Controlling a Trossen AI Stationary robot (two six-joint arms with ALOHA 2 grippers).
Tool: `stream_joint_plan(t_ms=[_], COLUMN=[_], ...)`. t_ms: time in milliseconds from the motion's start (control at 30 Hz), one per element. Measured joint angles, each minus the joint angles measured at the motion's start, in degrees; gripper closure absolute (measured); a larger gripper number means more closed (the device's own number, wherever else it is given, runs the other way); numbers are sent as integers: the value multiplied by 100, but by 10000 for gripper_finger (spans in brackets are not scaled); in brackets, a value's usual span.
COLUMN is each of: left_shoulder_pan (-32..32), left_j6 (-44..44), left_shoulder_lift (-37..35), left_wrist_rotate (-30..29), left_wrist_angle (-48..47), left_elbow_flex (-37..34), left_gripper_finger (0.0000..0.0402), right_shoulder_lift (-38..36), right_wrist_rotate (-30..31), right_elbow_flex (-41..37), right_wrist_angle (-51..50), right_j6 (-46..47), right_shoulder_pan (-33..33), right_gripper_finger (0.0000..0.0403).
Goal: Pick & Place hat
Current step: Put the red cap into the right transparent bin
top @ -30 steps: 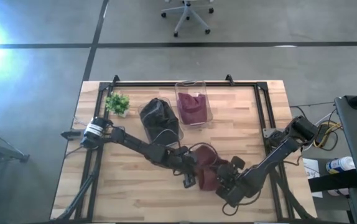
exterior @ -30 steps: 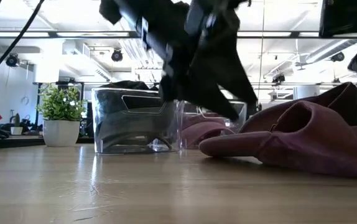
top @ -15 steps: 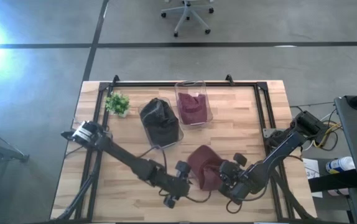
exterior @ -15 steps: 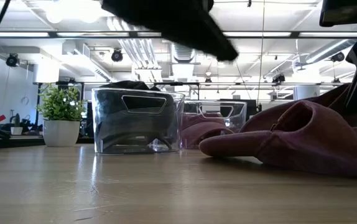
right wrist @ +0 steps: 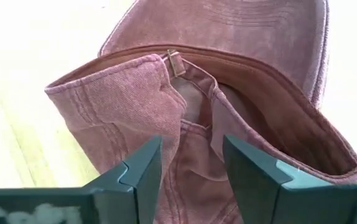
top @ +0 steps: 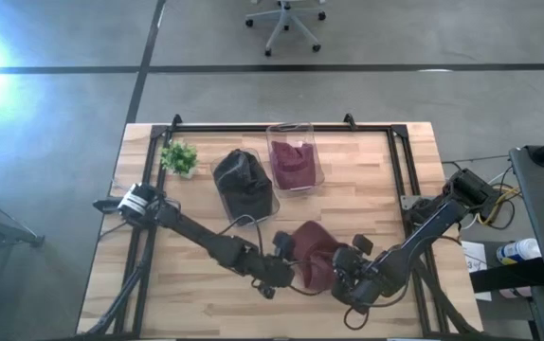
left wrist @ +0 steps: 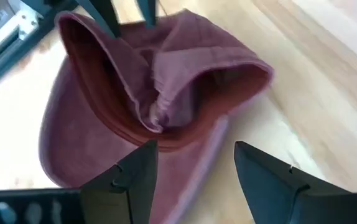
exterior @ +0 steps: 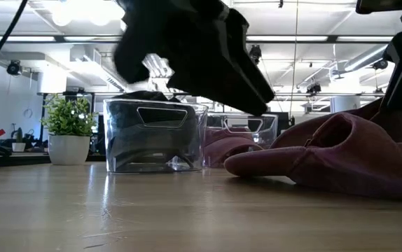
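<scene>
Both grippers sit close on either side of the maroon hat (top: 312, 254), which lies crumpled on the wooden table (top: 187, 298) toward its front edge, between the two arms. From where I stand, the left gripper (top: 284, 268) reaches in from the hat's left, its fingers (left wrist: 125, 183) spread apart with the hat's folded rim lying just ahead of them, holding nothing. The right gripper (top: 348, 277) comes at the hat from the other side, its fingers (right wrist: 138, 171) also parted and level with the hat's back strap and small metal buckle (right wrist: 175, 62); whether they touch the cloth I cannot tell.

Behind the hat, nearer the table's far edge, stand two clear plastic bins side by side. The left bin (top: 244, 185) holds a dark hat (top: 242, 173), and the right bin (top: 295, 157) holds another maroon hat (top: 293, 163). Left of the bins stands a small potted plant (top: 179, 157) in a white pot.

Beyond the table, on the grey floor, sits a white office chair base (top: 286, 21).
</scene>
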Motion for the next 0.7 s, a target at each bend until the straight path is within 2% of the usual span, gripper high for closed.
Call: stream_joint_plan(t_ms=[233, 567, 700], left_shoulder_pan=[156, 315, 350], left_j6=[537, 774, 766], left_shoulder_lift=[521, 889, 1039], left_wrist_rotate=[28, -341, -357], left_wrist_angle=[100, 401, 489], left_elbow_flex=[38, 221, 229], left_gripper_finger=[195, 195, 210], right_shoulder_lift=[1, 2, 2], right_wrist_rotate=[105, 114, 114], right_elbow_flex=[99, 199, 192], right_wrist_angle=[-3, -39, -48], right_j6=[-2, -2, 13], right_shoulder_pan=[0, 0, 0], right_gripper_finger=[226, 225, 225])
